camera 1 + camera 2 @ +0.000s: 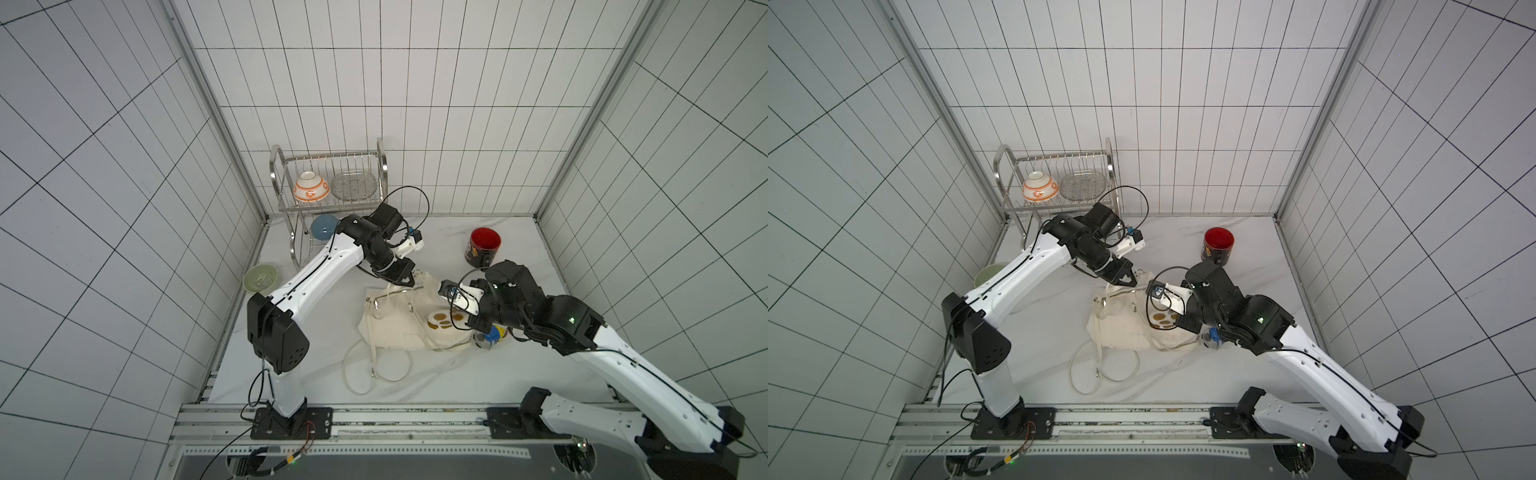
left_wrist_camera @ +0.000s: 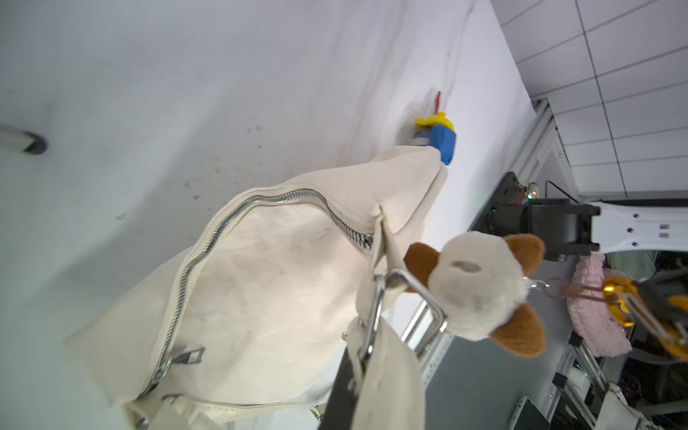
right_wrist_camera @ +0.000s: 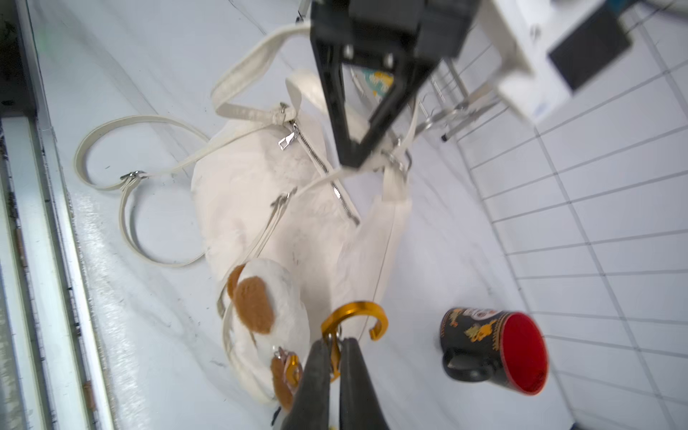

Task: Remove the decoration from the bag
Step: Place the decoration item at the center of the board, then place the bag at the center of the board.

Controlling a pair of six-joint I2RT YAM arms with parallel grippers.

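Note:
The cream bag is held up over mid-table in both top views, its long straps looped toward the front edge. My left gripper is shut on the bag's strap tab, beside a metal ring. The decoration is a white plush animal with brown ears, tied by a cord to a gold carabiner. My right gripper is shut on that carabiner, whose open hook encloses nothing I can see. In the left wrist view the plush animal hangs beside the ring. There the carabiner is held away from the bag.
A black mug with a red inside lies at the back right. A wire dish rack at the back holds a patterned bowl and a glass plate. A blue bowl, a green bowl and a blue-yellow toy lie nearby.

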